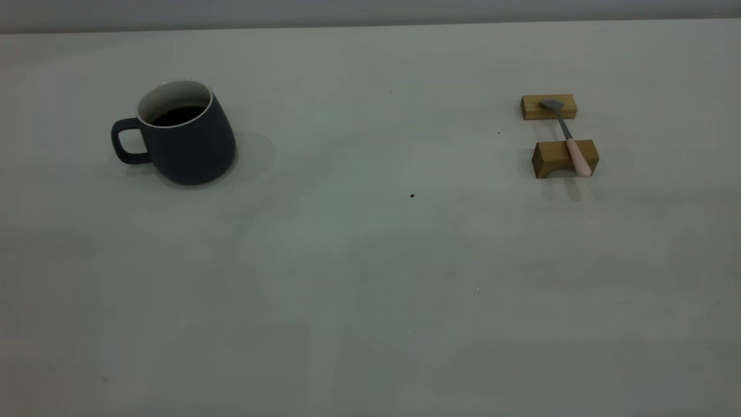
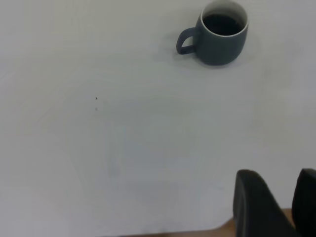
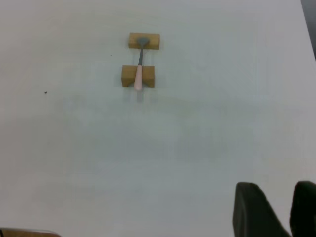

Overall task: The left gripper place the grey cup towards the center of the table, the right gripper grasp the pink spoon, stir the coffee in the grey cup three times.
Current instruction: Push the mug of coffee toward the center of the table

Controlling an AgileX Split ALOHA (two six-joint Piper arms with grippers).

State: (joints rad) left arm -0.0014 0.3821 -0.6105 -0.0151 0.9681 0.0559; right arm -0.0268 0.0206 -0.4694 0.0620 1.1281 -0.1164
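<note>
The pale grey-white worktop [image 1: 370,278] fills the exterior view, with no arm showing there. On its left side stands the grey cup [image 1: 184,136], upright, loop handle pointing toward the left edge, dark coffee [image 1: 178,116] glossy inside its white interior. Well apart, on the right side, two tan wooden blocks [image 1: 564,157] lie one behind the other; the pink spoon [image 1: 570,142] bridges them, its grey bowl on the far block and its pink handle across the near one, tip overhanging.

In the left wrist view the left pincer [image 2: 291,207] hangs far from the cup, dark fingers [image 2: 256,205] spread with a gap, holding nothing. The right pincer [image 3: 291,210] likewise sits well away from the spoon, fingers [image 3: 254,210] parted and empty.
</note>
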